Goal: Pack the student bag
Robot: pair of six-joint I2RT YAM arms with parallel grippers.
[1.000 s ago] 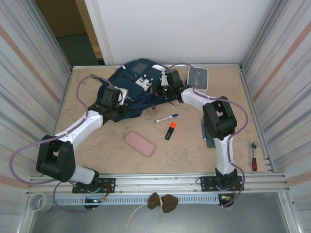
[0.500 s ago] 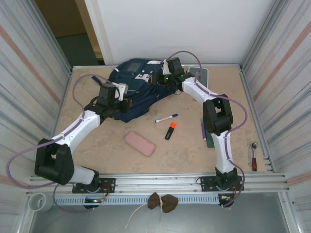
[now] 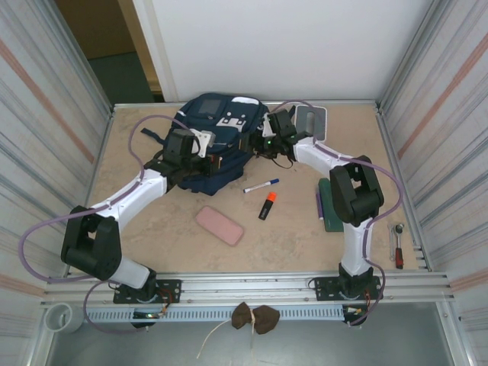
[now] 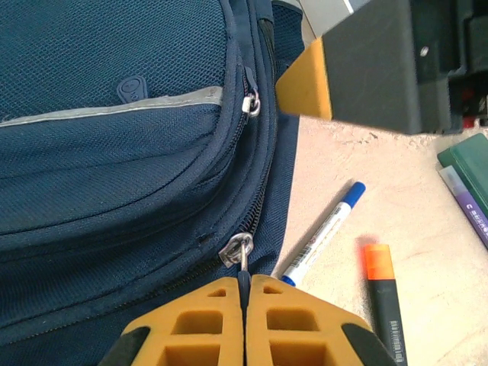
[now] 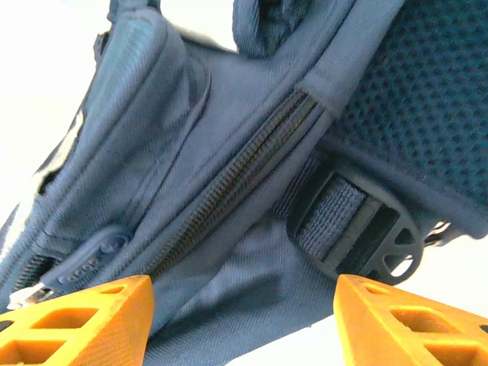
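The student bag [image 3: 217, 126], a navy-blue backpack, lies at the back middle of the table. My left gripper [image 3: 216, 161] is at its near right edge, shut on the dark tab of a silver zipper pull [image 4: 238, 252] on the bag [image 4: 114, 152]; the jaws [image 4: 245, 286] are pressed together. My right gripper [image 3: 248, 145] is at the bag's right side, open, with blue fabric [image 5: 229, 252], a closed zipper and a strap buckle [image 5: 358, 229] lying between its spread orange fingers [image 5: 84, 316]. One of its orange fingers [image 4: 305, 84] also shows in the left wrist view.
A blue-capped pen [image 3: 261, 185] and an orange highlighter [image 3: 267, 205] lie just right of the bag. A pink case [image 3: 219, 226] sits nearer the front. A green book [image 3: 329, 206] lies under the right arm, a white-grey box [image 3: 313, 120] at the back right, a ratchet tool [image 3: 397, 245] far right.
My right gripper has opened from shut and let go of the bag, shifting a little to the right. The left gripper, still shut, has moved right along the bag's edge.
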